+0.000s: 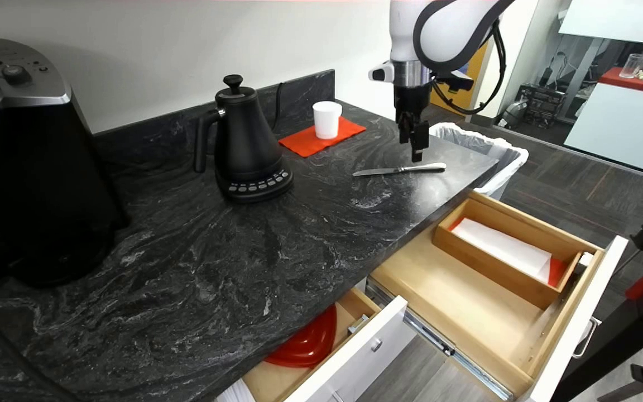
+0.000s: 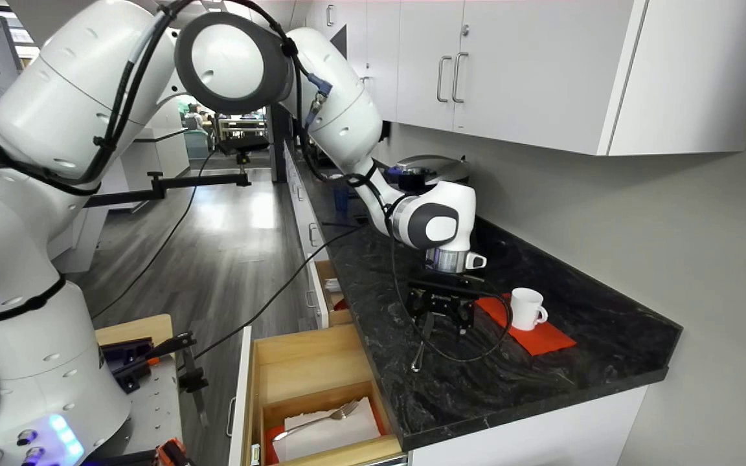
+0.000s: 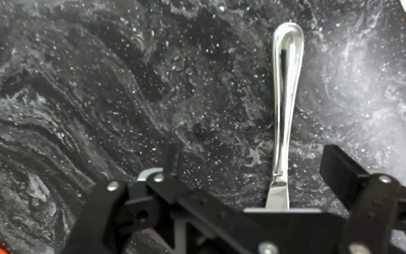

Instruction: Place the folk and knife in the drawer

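While the knife [image 3: 282,116] lies flat on the dark, pale-veined countertop [image 1: 187,279], the gripper [image 3: 254,160] hangs over it with its jaws spread wide. The wrist view shows the knife's slim neck in the gap between them, apparently nearer one finger than the other; in an exterior view the fingertips [image 1: 417,156] appear just above the knife and apart from it.

Beyond the knife's handle end and lower down, the drawer [image 1: 461,301] stands pulled out past the countertop's edge, with a smaller wooden tray [image 1: 494,269] along one side inside it. In that tray, below the knife's level, the fork [image 2: 315,422] rests slantwise on white paper [image 2: 347,437], a red liner [image 1: 557,272] showing at the paper's ends.

Toward the wall [image 1: 187,50] from the knife, a white mug [image 1: 326,121] stands upright on a red cloth [image 1: 303,143]. Off the knife's blade end, well apart, a black kettle [image 1: 249,139] stands upright, and farther from the knife that way is a black appliance [image 1: 37,145] with a silver top. A white-lined bin [image 1: 503,178] is past the knife's handle, beyond the countertop. Farther from the knife than the drawer, a neighboring drawer [image 1: 355,352], partly pulled out, holds a red round thing [image 1: 310,340].
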### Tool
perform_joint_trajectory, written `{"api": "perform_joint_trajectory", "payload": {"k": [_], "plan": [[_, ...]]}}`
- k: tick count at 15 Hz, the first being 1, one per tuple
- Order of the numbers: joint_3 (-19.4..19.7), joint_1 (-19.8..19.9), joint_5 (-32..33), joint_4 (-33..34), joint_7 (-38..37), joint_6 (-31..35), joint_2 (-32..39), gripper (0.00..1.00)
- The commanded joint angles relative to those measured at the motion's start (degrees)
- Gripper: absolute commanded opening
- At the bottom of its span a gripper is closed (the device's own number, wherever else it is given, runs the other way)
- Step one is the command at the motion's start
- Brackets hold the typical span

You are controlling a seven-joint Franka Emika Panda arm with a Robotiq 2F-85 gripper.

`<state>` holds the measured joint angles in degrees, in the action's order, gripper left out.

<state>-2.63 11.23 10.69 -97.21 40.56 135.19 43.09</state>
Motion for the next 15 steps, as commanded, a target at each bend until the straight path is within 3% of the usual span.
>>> {"api": "perform_joint_trajectory", "payload": {"k": [1,13,14,15], "plan": [[-0.75,0.06,-1.01,6.34,2.92,-5.33,4.27,1.0],[-0.66,-1.71,-0.83,7.24,1.09,-7.6,5.59,1.0],[-0.68,-1.76,-0.8,6.8,1.07,-7.15,5.44,0.75],[-0.69,-1.85,-0.73,6.47,1.12,-6.89,5.33,0.74]]}}
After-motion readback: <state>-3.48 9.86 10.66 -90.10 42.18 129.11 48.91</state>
